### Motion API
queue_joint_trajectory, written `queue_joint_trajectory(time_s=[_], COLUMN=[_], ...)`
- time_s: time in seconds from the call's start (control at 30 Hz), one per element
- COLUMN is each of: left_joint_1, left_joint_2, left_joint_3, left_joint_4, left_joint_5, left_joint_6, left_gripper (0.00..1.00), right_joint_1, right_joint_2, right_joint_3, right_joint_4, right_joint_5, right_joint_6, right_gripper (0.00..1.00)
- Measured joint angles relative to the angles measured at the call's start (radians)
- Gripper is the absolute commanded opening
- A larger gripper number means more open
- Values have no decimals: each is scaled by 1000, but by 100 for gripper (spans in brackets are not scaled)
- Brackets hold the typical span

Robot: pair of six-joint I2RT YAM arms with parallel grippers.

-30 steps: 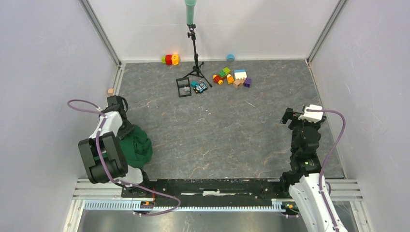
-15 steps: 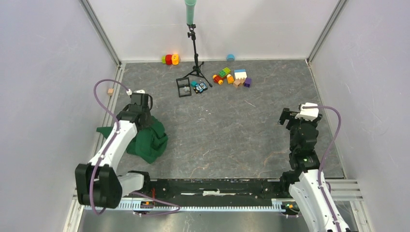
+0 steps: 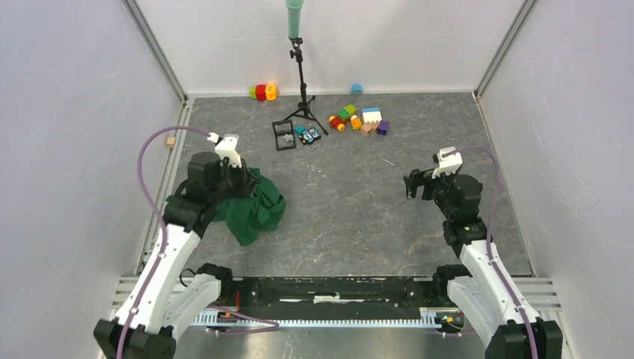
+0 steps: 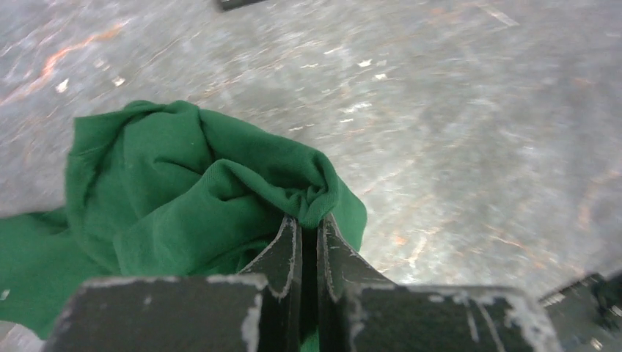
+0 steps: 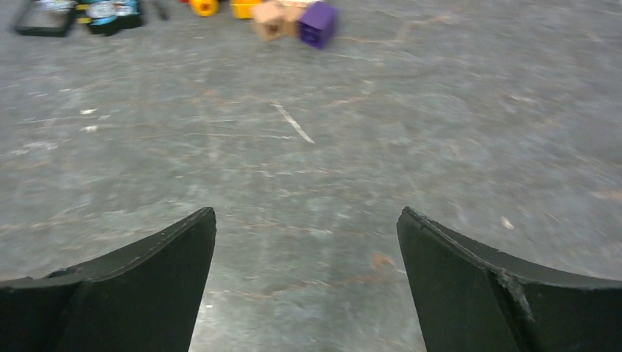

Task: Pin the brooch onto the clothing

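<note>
The clothing (image 3: 260, 209) is a crumpled dark green shirt hanging bunched over the grey table at the left. My left gripper (image 3: 249, 184) is shut on a fold of it. In the left wrist view the two black fingers sit almost together at my left gripper (image 4: 308, 218), with a ridge of the clothing (image 4: 183, 183) pinched at their tips. Over bare table at the right, my right gripper (image 3: 410, 183) stands wide open and holds nothing, as my right gripper (image 5: 306, 213) shows in its own view. Small pale bits lie in a black tray (image 3: 283, 135); I cannot tell whether one is the brooch.
Coloured toy blocks (image 3: 359, 120) lie at the back right, with purple and tan ones (image 5: 301, 18) ahead of the right wrist. A black tripod stand (image 3: 302, 82) rises at the back centre beside more blocks (image 3: 262, 91). A small tan cube (image 3: 171, 140) sits by the left wall.
My left gripper closed on the clothing and lifted it up and to the right, away from the left wall, as the arm stretched out. My right gripper moved left and stayed open.
</note>
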Motion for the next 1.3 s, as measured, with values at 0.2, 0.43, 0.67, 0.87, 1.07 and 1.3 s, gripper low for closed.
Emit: queue_joint_trajectory(time_s=[0.2, 0.43, 0.67, 0.87, 1.07, 1.3], left_joint_1=[-19, -172, -539, -625, -617, -615], left_joint_2=[-101, -28, 251, 534, 604, 293], left_joint_3=[92, 248, 278, 304, 387, 226], left_joint_4=[-9, 34, 200, 370, 296, 169], left_joint_5=[243, 396, 353, 265, 67, -68], left_joint_6=[4, 1, -14, -99, -114, -118], left_gripper=[11, 15, 18, 68, 100, 100], right_joint_1=[4, 6, 6, 6, 6, 6], right_joint_2=[107, 96, -4, -6, -19, -10], right_joint_3=[94, 183, 277, 404, 370, 181], right_joint_4=[1, 1, -66, -255, -362, -408], right_joint_5=[-224, -327, -313, -261, -240, -203], right_joint_6=[35, 113, 125, 98, 108, 156], right_gripper=[98, 98, 98, 98, 98, 99])
